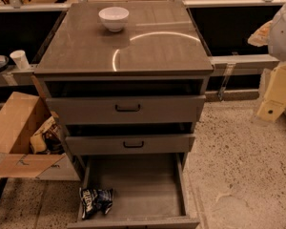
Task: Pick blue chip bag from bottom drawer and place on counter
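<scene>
Our hand (pixel 275 97) sits far right in view; we cannot tell its grip. The blue chip bag (pixel 96 200) lies well lower-left, in the bottom drawer (pixel 143 185).

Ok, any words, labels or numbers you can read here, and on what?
Blue chip bag, front left corner of the bottom drawer: white lettering, too blurred to read.
Cardboard box, far left: small dark mark on its flap, unreadable.
Pincer, far right, well away from the bag: no text shows.
No legible text anywhere else.
</scene>
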Robot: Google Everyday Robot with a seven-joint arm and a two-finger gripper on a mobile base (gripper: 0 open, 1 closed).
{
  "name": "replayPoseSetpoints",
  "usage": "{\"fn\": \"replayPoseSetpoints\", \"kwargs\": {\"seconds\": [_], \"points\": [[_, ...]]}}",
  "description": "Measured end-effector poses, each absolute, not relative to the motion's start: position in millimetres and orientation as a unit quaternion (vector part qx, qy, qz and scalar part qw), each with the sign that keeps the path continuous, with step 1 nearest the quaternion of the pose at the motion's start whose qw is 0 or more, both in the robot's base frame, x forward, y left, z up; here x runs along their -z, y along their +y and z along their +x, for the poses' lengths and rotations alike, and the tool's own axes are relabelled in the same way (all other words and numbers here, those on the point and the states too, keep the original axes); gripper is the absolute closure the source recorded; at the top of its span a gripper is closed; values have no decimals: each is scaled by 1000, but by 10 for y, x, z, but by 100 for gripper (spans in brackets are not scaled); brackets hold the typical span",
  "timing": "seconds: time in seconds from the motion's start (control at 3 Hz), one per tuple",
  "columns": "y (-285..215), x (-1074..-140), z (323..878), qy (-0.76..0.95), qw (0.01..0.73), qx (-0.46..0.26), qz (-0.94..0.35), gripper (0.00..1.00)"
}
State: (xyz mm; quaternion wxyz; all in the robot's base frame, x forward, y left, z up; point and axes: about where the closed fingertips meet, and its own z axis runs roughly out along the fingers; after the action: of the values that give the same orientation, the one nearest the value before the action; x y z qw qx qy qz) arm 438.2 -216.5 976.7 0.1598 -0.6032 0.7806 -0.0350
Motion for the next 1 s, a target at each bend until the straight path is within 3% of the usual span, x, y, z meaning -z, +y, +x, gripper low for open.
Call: {"fn": "replayPoseSetpoints", "kwargs": {"seconds": [0.67,1.0], "points": [[-2118,-9657,4458,773,160,34,-613,0],[-1776,-9065,4586,739,152,-7,-657,0]]}}
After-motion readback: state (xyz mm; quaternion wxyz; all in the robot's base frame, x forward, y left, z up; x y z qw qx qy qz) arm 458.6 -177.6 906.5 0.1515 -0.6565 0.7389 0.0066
